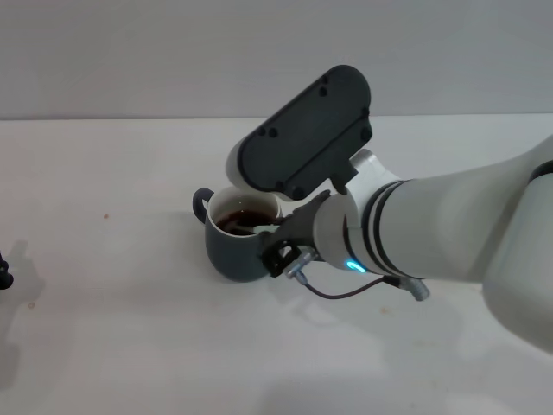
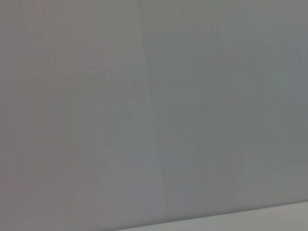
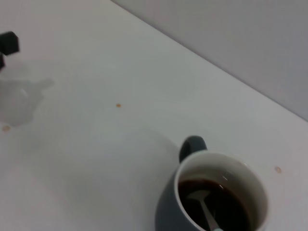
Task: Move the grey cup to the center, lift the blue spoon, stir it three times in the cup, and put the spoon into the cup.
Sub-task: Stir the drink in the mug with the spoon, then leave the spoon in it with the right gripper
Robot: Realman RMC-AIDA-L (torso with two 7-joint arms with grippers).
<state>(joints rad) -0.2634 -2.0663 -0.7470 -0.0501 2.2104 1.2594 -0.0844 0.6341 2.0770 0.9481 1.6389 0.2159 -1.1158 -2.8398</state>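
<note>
Right wrist view: blue spoon [image 3: 206, 211] in grey cup [image 3: 219, 195]; hand grip unclear.

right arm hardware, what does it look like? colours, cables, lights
The right arm has glossy white rounded links with black rings at the wrist joint and a small cyan light there. A flat, rounded matte-black housing with screw holes sits above the wrist. A thin dark cable loops below from a metal plug.

The right arm [image 1: 458, 229] was a thick glossy white tube with black joint rings, a small cyan indicator light [image 1: 351, 265], a flat black rounded wrist housing [image 1: 304, 134] bearing several recessed screws, and a thin dark cable [image 1: 346, 292] ending in a metal plug.
</note>
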